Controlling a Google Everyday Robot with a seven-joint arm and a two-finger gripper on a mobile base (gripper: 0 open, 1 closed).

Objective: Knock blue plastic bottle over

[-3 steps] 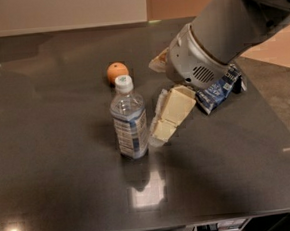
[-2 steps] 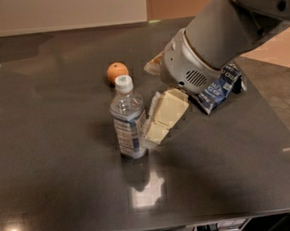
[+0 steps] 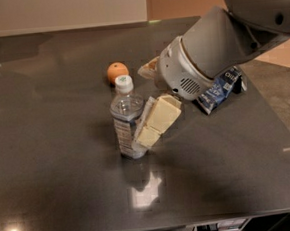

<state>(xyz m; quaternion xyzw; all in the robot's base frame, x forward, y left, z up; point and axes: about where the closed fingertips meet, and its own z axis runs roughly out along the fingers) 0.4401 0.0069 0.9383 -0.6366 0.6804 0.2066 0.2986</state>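
My gripper (image 3: 146,136) sits near the middle of the dark table (image 3: 61,194), its cream fingers spread apart and holding nothing. At its 9 o'clock, touching it, the blue plastic bottle (image 3: 127,123) stands upright: clear ribbed body, white screw cap, pale blue-and-white label. An orange (image 3: 117,71) lies at the bottle's 12 o'clock. A dark-blue snack bag (image 3: 221,89) lies at my 2 o'clock.

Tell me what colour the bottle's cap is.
The cap is white, clearest in the camera view; the end effector sits close beside the blue plastic bottle.
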